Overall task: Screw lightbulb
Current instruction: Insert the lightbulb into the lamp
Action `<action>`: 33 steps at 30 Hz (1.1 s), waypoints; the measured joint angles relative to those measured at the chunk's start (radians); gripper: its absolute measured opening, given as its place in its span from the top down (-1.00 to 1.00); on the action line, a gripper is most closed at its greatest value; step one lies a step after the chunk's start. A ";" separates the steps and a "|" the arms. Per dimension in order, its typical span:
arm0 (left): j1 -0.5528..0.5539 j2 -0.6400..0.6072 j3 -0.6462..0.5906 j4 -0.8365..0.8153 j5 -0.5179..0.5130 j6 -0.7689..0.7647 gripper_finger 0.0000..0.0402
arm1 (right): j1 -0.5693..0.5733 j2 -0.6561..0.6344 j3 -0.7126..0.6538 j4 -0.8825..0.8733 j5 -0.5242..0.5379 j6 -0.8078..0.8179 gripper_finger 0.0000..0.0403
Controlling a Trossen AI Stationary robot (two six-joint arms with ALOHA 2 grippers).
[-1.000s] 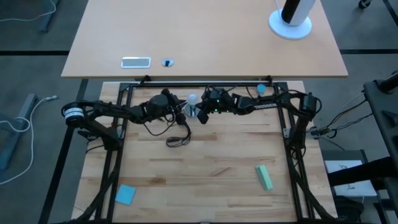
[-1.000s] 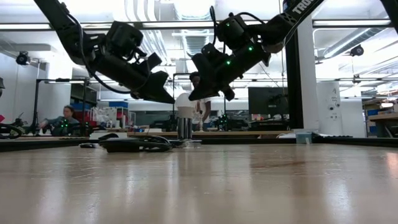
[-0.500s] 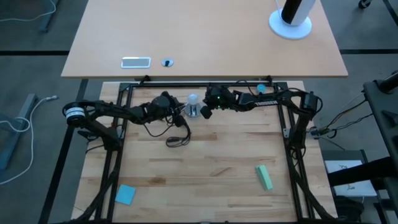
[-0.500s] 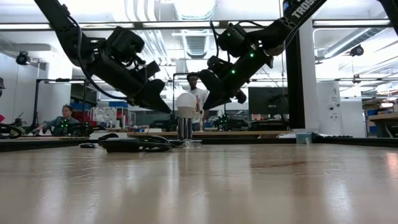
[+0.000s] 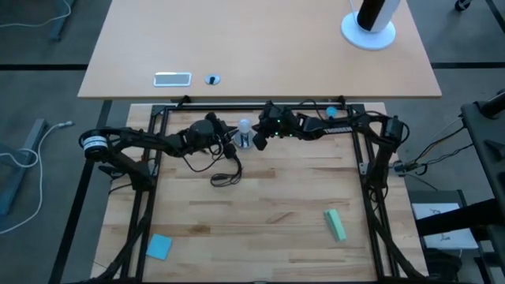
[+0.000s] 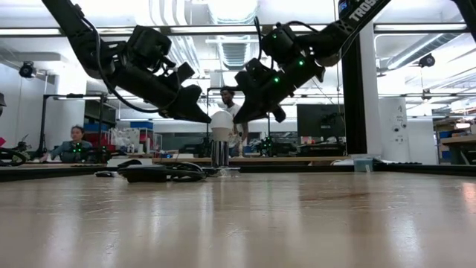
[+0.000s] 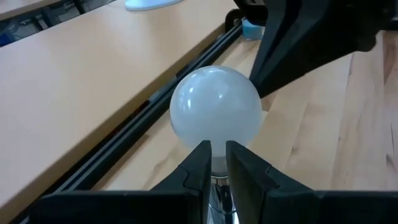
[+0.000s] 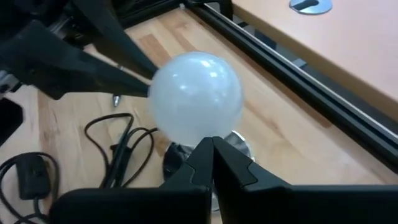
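Observation:
The frosted-white lightbulb (image 6: 222, 121) stands upright with its base in the round silver socket (image 6: 221, 154), near the table's far edge (image 5: 245, 126). My left gripper (image 6: 207, 119) reaches in from the table's left. Its fingers are shut to a thin slit, with the tips beside the bulb's left side (image 7: 216, 106). My right gripper (image 6: 239, 119) comes from the right, slanting down. It is shut, with its tips at the bulb's lower right side (image 8: 196, 96). My left gripper has its tips (image 7: 202, 158) at the bulb's lower part, coming slanting down from the table's left; whether they touch the glass I cannot tell. My right gripper has its shut tips (image 8: 205, 149) against the outline of the bulb's underside; whether they touch it I cannot tell.
The socket's black cord and switch (image 5: 225, 170) lie coiled just near of the socket. A green block (image 5: 335, 225) and a blue pad (image 5: 158, 246) lie toward the near edge. A small blue cap (image 5: 331, 113) sits at the far rail. People show in the room behind.
My right gripper has swung a little toward the table's far edge and stays shut beside the bulb. The bulb has kept upright in the socket.

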 joint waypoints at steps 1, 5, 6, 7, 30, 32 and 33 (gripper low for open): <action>0.000 0.000 0.000 0.000 0.000 0.000 0.80 | 0.003 0.000 0.000 0.001 -0.001 0.000 1.00; 0.001 0.000 0.000 0.000 0.000 -0.003 0.80 | 0.013 0.000 0.001 0.003 -0.002 0.000 1.00; 0.002 0.000 0.000 -0.001 -0.001 -0.006 0.80 | 0.015 0.000 0.002 0.005 -0.002 0.000 1.00; 0.002 0.003 0.000 0.000 -0.005 -0.009 0.80 | 0.017 0.000 0.002 0.005 -0.004 0.000 1.00; 0.002 0.238 -0.067 0.253 -0.020 -0.055 0.75 | 0.006 0.002 -0.097 0.041 0.027 -0.003 1.00; 0.002 0.291 -0.049 0.267 -0.019 -0.054 0.70 | 0.006 0.005 -0.105 0.043 0.027 -0.003 1.00; 0.002 0.316 -0.038 0.271 -0.019 -0.054 0.68 | 0.006 0.005 -0.108 0.042 0.026 0.000 1.00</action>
